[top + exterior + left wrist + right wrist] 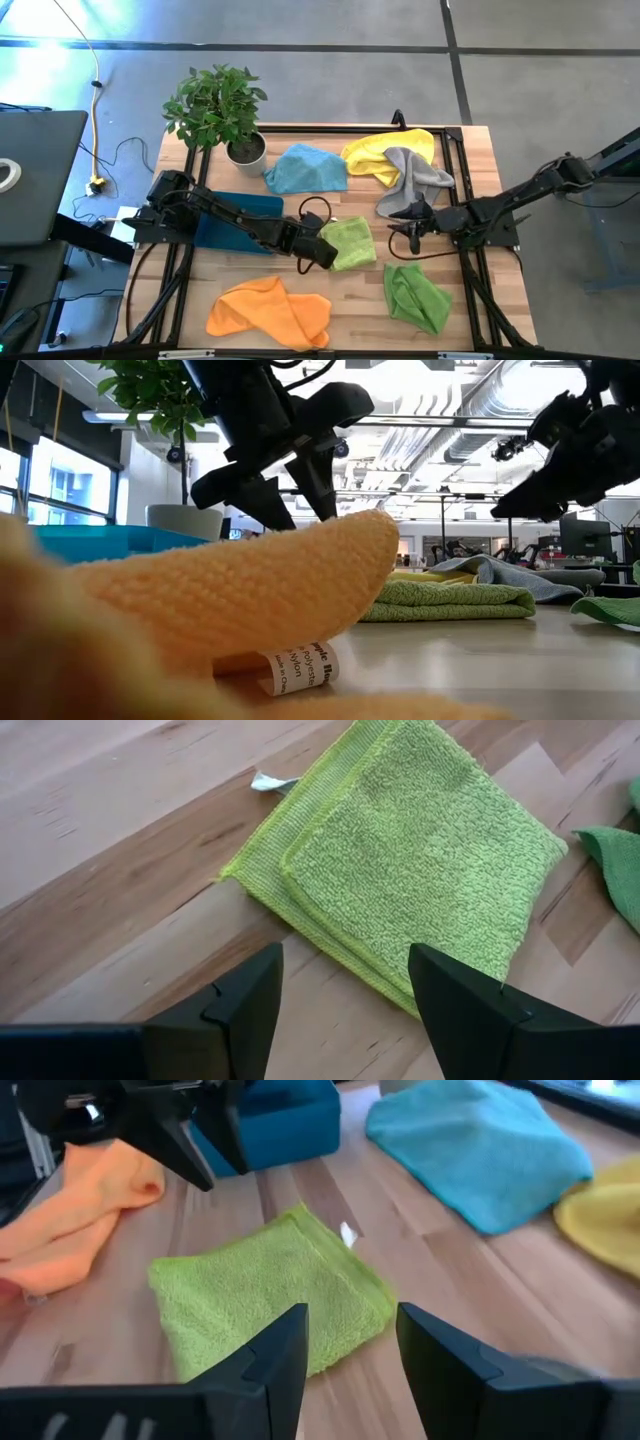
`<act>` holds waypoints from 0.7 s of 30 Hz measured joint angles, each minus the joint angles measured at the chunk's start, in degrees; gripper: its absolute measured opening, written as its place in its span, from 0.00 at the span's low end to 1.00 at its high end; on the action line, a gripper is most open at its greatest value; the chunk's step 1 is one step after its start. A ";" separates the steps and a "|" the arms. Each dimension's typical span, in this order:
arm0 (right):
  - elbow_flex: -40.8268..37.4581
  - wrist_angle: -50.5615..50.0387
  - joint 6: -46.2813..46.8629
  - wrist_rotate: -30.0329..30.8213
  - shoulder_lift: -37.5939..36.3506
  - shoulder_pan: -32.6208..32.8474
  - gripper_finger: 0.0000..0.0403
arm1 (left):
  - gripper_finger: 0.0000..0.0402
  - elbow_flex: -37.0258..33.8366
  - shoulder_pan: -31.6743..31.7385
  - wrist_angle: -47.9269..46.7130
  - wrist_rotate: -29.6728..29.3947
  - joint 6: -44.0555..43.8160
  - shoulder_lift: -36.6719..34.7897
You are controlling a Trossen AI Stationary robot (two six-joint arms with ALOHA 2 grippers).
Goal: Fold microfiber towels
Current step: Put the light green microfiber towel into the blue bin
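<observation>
A lime green towel (351, 242) lies folded into a small square at mid-table; it also shows in the left wrist view (420, 850) and the right wrist view (270, 1305). My left gripper (320, 251) hovers open just left of it, its fingers (245, 1005) above the towel's near-left edge. My right gripper (411, 233) hovers open to the towel's right. Both grippers are raised off the table in the low view, the left (290, 485) and the right (560, 460). Light blue (305, 168), yellow (380, 150), grey (415, 182), orange (268, 312) and grass green towels (415, 296) lie crumpled on the table.
A dark teal tray (240, 212) lies under my left arm at the left. A potted plant (222, 110) stands at the far left. The orange towel (200, 600) fills the low view's foreground. Bare wood shows between the folded towel and the near edge.
</observation>
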 joint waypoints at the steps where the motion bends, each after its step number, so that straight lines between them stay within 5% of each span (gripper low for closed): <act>1: 0.00 -0.84 1.18 -0.15 0.00 0.00 0.36 | 0.52 0.00 0.00 0.02 0.00 -0.04 0.00; 10: 0.00 -5.09 1.13 -6.58 0.02 0.00 0.36 | 0.52 0.00 -0.37 0.04 0.02 0.03 0.00; 21: 0.00 -5.15 -0.36 -6.81 0.02 0.00 0.36 | 0.52 0.00 -2.59 2.71 -3.21 -4.04 0.00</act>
